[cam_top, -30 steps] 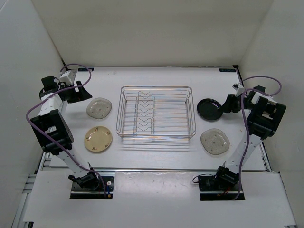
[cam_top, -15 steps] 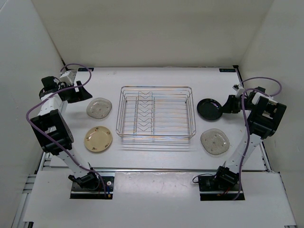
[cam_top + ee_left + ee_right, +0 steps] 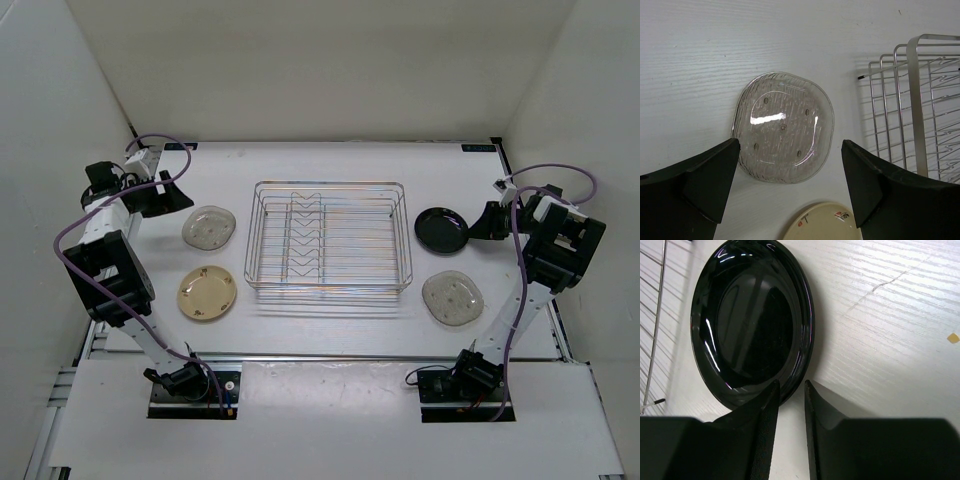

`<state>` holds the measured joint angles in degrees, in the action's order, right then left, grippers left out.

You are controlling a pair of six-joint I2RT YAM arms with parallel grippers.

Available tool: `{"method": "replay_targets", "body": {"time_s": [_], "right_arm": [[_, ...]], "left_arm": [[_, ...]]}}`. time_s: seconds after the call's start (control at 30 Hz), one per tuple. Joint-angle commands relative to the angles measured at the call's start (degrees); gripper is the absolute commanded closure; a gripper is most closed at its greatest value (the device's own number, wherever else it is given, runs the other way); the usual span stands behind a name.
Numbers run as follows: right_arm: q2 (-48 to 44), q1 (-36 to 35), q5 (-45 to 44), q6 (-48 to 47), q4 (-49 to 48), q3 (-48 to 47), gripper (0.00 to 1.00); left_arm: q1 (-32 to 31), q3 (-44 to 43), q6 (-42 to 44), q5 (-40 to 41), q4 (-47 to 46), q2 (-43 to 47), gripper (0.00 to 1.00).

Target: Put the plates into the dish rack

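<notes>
The jaws of the right gripper [image 3: 790, 390] have been narrowed to a slit at the rim of the black plate [image 3: 752, 320], flat beside the empty dish rack [image 3: 330, 184], so a lift is judged near, though a pinch cannot be confirmed; the left gripper [image 3: 790, 150] is held spread above a clear plate [image 3: 782, 125].

You have no legible text or numbers here; the cream plate [image 3: 822, 222] carries small red-and-dark marks, unreadable.
</notes>
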<state>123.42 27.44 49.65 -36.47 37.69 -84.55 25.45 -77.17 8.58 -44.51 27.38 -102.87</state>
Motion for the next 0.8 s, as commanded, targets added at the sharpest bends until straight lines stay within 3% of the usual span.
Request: {"method": "replay_targets", "body": {"time_s": [0.0, 0.77], "right_arm": [[0.6, 0.4, 1.1, -0.8, 1.2, -0.9, 0.70], [1.7, 0.4, 2.1, 1.5, 0.0, -0.9, 0.65]], "left_arm": [[0.9, 0.8, 0.8, -2.4, -0.4, 2.7, 0.07], [0.9, 1.3, 0.8, -2.9, -0.4, 2.1, 0.07]]}}
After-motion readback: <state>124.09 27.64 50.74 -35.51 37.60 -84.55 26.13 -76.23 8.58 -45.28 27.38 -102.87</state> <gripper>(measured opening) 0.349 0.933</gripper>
